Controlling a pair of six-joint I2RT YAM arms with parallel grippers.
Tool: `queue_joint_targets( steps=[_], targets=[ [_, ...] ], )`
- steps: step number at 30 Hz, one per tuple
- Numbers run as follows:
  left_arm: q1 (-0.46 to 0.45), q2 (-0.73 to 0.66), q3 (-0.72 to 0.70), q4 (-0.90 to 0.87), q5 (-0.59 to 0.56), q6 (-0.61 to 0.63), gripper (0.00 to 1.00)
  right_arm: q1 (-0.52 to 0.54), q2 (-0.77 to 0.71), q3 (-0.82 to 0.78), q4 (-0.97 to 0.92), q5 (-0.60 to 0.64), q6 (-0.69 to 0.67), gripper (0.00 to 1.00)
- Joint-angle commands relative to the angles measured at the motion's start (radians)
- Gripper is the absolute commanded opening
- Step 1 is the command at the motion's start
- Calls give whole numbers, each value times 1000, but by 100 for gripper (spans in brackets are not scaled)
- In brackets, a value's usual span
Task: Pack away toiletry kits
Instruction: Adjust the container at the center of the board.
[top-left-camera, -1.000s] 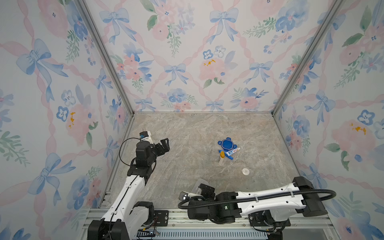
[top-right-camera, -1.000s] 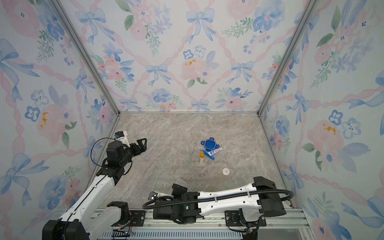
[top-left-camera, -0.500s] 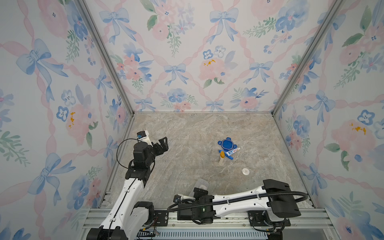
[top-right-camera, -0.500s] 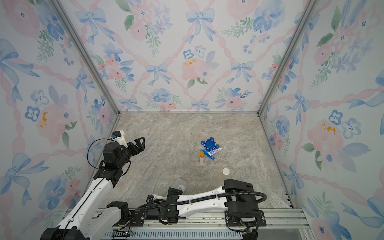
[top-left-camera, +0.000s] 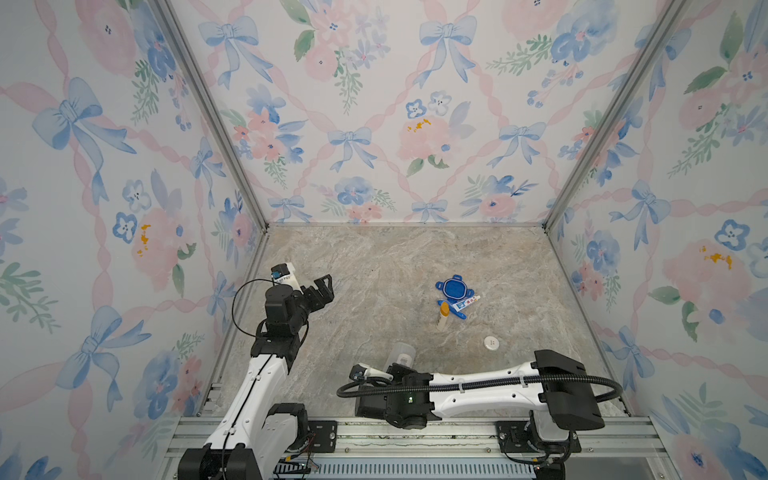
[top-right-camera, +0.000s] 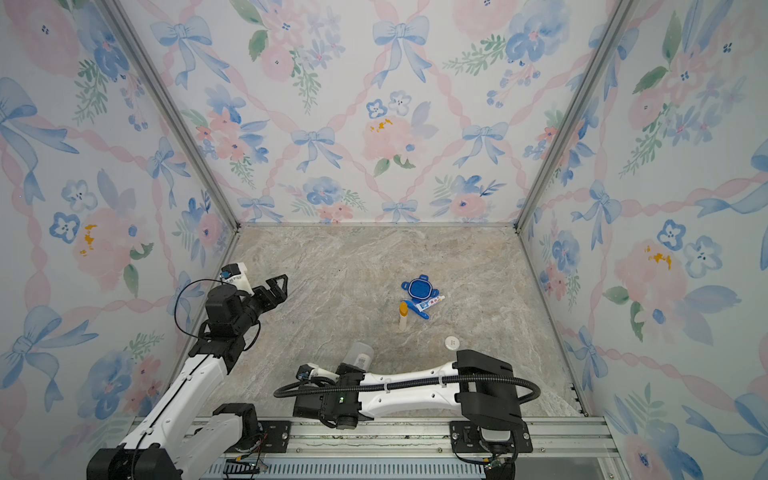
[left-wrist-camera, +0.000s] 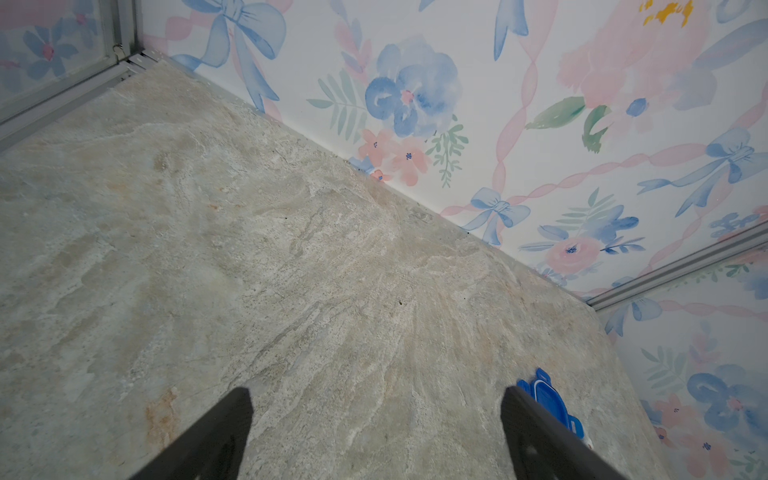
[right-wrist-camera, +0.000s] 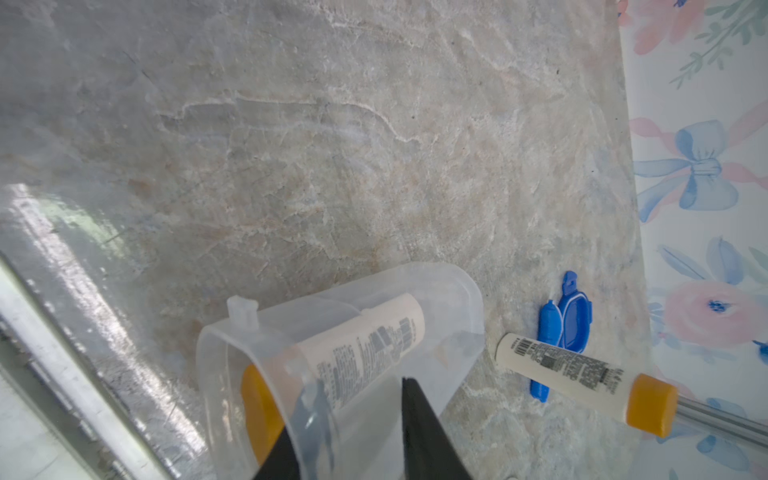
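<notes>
A translucent cup (top-left-camera: 402, 352) (top-right-camera: 360, 353) lies tipped on its side near the table's front. Through its wall (right-wrist-camera: 449, 299) I see a white tube with an orange cap (right-wrist-camera: 365, 336) inside. My right gripper (top-left-camera: 397, 366) (right-wrist-camera: 347, 415) has one finger on each side of the cup's wall, closed in on it. Another orange-capped tube (top-left-camera: 442, 316) (right-wrist-camera: 582, 374), a tube with blue-red print (top-left-camera: 466, 303) and a small white disc (top-left-camera: 491, 342) lie on the table further back. My left gripper (top-left-camera: 322, 291) (left-wrist-camera: 374, 392) hangs open and empty at the left.
A blue lid (top-left-camera: 455, 287) (left-wrist-camera: 548, 399) (right-wrist-camera: 575, 316) with clip tabs lies behind the tubes. A blue plastic piece (top-left-camera: 456, 314) rests beside them. Patterned walls close in the marble table on three sides, and a metal rail (top-left-camera: 415, 430) runs along the front.
The right jaws have closed from wide open onto the cup's wall, and the right arm's elbow has drawn in toward the left. The left gripper has shifted slightly.
</notes>
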Motion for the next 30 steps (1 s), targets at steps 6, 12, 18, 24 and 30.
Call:
queue_joint_targets(
  steps=[6, 12, 18, 24, 30],
  targets=[
    [5, -41, -20, 28, -7, -8, 94, -109, -32, -32, -38, -137, -29, 2],
    [3, -68, -19, 29, -17, 2, 93, -286, -172, 20, -93, -421, -77, 0],
    [4, -62, -16, 35, -5, 2, 92, -412, -156, 39, -145, -623, -126, 0],
    [-6, -87, -18, 35, -17, 10, 93, -428, -123, 48, -156, -627, -156, 0],
    [-13, -67, -14, 36, -9, 10, 93, -418, -123, 78, -168, -571, -161, 11]
  ],
)
